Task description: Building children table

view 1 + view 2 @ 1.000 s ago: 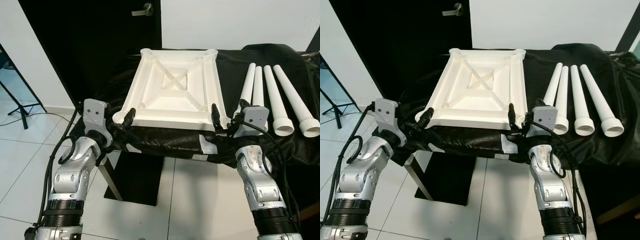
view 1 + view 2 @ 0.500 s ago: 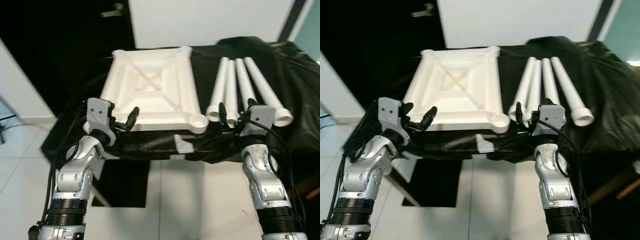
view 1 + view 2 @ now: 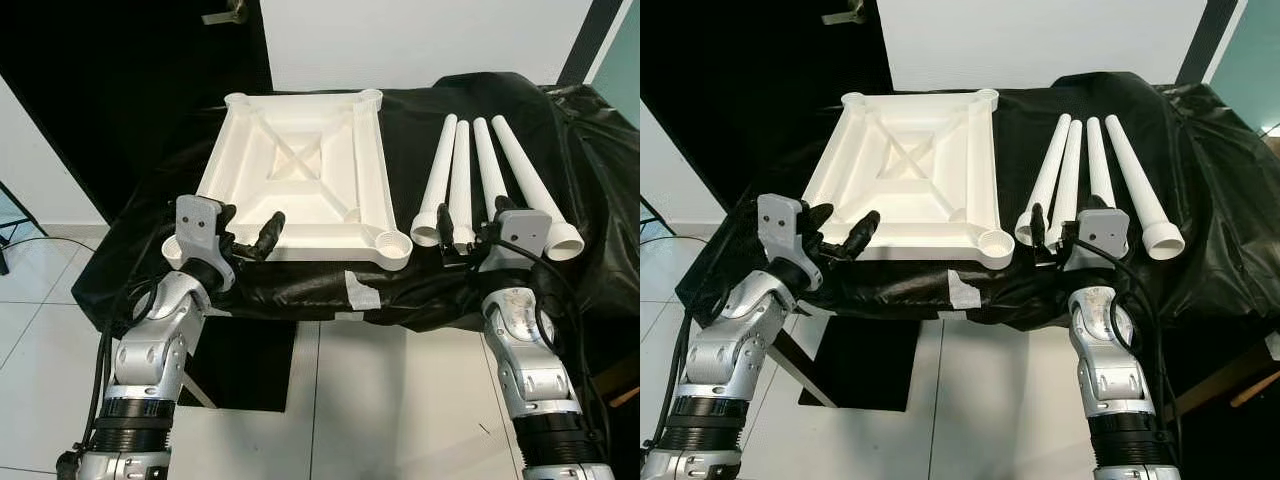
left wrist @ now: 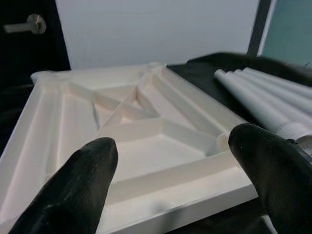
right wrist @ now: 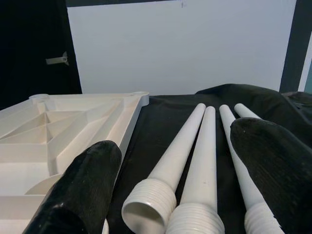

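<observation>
A white square tabletop [image 3: 300, 180] lies upside down on a black cloth [image 3: 590, 170], its ribs and corner sockets facing up. Right of it, several white tapered legs [image 3: 441, 170] lie side by side, thick threaded ends toward me. My left gripper [image 3: 250, 232] hovers open at the tabletop's near edge, toward its left corner; the left wrist view looks across the ribbed underside [image 4: 146, 146] between the black fingers [image 4: 73, 190]. My right gripper [image 3: 462, 232] is open just before the thick ends of the two leftmost legs [image 5: 180, 146], holding nothing.
The cloth drapes over the front edge, with a strip of pale tape [image 3: 362, 293] on it. A black door with a handle [image 3: 225, 15] stands behind on the left, a white wall behind the rest. White tiled floor [image 3: 40, 330] lies below.
The whole view has swung to the right. My right gripper went from the tabletop's near right corner to the legs' thick ends; my left gripper sits further right along the near edge.
</observation>
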